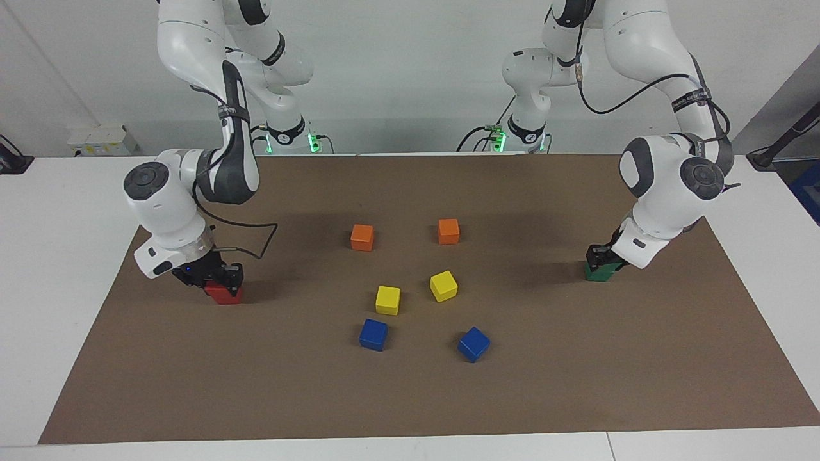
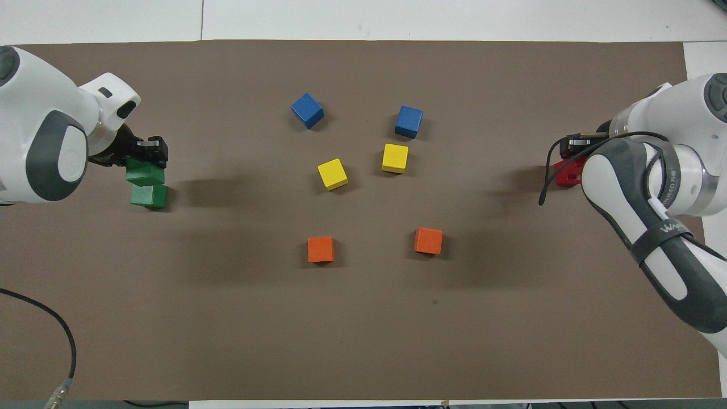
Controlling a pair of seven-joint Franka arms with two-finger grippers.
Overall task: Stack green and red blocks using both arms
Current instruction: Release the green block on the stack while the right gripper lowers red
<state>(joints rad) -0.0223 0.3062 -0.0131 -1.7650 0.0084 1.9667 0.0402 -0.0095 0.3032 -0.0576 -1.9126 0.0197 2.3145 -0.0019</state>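
Note:
My left gripper (image 1: pixel 601 255) (image 2: pixel 149 153) is shut on a green block (image 2: pixel 145 173) and holds it directly over the second green block (image 1: pixel 600 273) (image 2: pixel 149 196), at the left arm's end of the mat. I cannot tell whether the two touch. At the right arm's end, my right gripper (image 1: pixel 218 276) (image 2: pixel 569 152) is shut on a red block and sits low over the other red block (image 1: pixel 223 294). In the overhead view only one patch of red (image 2: pixel 568 173) shows under its fingers.
In the middle of the brown mat (image 1: pixel 410 397) lie two orange cubes (image 1: pixel 362 237) (image 1: pixel 448 231), two yellow cubes (image 1: pixel 387 299) (image 1: pixel 443 285) and two blue cubes (image 1: pixel 373 334) (image 1: pixel 473 344). White table borders the mat.

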